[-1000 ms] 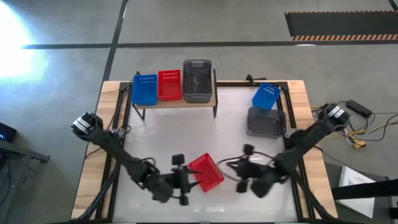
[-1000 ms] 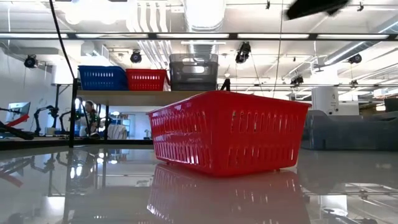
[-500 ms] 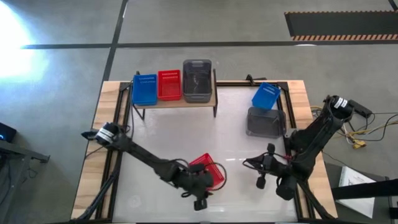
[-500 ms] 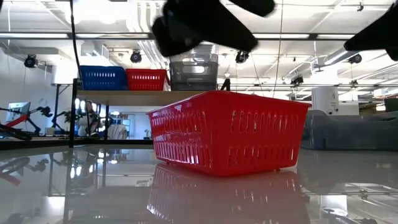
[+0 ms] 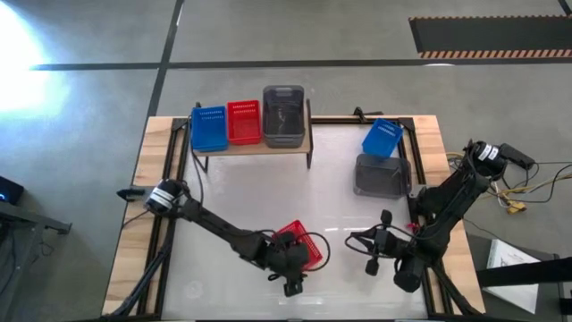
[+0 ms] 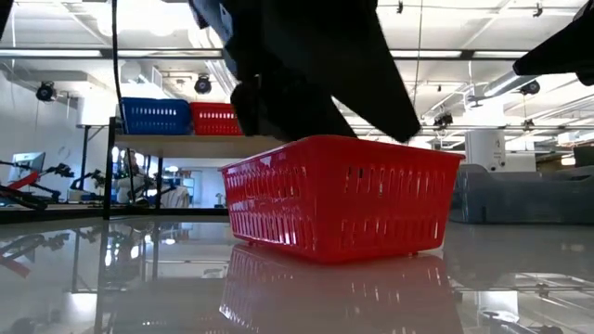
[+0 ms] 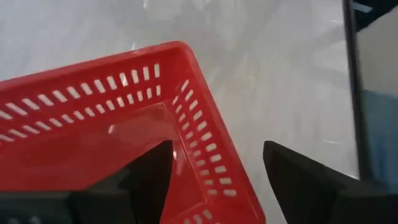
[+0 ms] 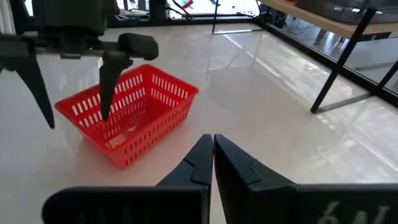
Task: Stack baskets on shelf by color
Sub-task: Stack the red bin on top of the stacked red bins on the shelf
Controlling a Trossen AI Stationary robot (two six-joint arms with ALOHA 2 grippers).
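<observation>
A red basket sits on the white tabletop near its front edge. The left claw hangs over it with fingers spread wide, straddling one wall, one finger inside and one outside. The right claw waits above the table, well to the right of the basket, fingers pressed together, holding nothing. On the wooden shelf at the back stand blue, red and grey baskets. A blue basket and a grey basket rest at the right.
</observation>
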